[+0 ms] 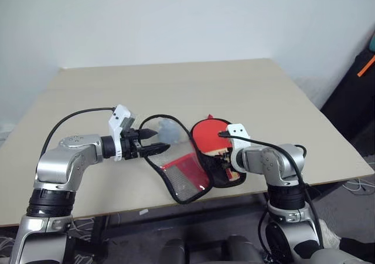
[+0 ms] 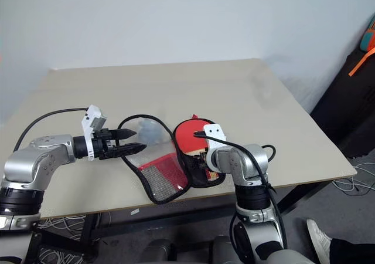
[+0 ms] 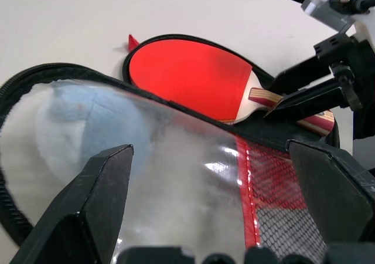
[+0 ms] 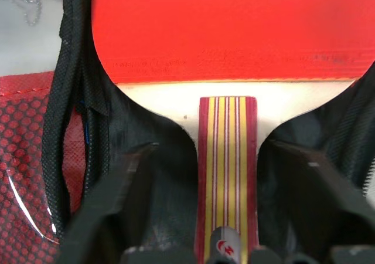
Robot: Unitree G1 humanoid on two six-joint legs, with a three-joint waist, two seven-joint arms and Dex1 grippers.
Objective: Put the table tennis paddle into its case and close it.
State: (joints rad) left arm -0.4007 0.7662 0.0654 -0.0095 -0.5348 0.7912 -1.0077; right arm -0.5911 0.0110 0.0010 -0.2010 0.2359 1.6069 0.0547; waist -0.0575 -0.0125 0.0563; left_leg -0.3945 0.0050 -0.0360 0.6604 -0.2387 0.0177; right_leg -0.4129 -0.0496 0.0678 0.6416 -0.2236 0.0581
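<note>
Count first: one paddle (image 1: 210,136), one case (image 1: 179,170), two grippers, one table (image 1: 246,88).

Paddle lies flat in the black half of the case, which is spread open on the table near the front edge. Its long axis runs from the near edge away toward the far side: the round red blade points away from the robot, the handle (image 4: 227,170) points back toward the right gripper (image 4: 222,176). Blade is bright red rubber with a pale wooden band where it meets the handle; the handle is wood with dark red and yellow stripes along its length and a small grey badge with a red mark at its end.

Case is paddle-shaped with black trim. Black half lies to the right under the paddle; clear half (image 3: 176,176) lies to the left, joined along the middle, with a red mesh label at its near end. A pale blue round shape shows through the clear plastic.

Right gripper sits over the handle end, fingers (image 4: 105,205) spread wide, one to each side of the handle and apart from it.

Left gripper (image 1: 153,141) is at the left rim of the clear half, fingers (image 3: 94,199) wide apart, gripping nothing; the clear plastic lies between them in the wrist view.
</note>
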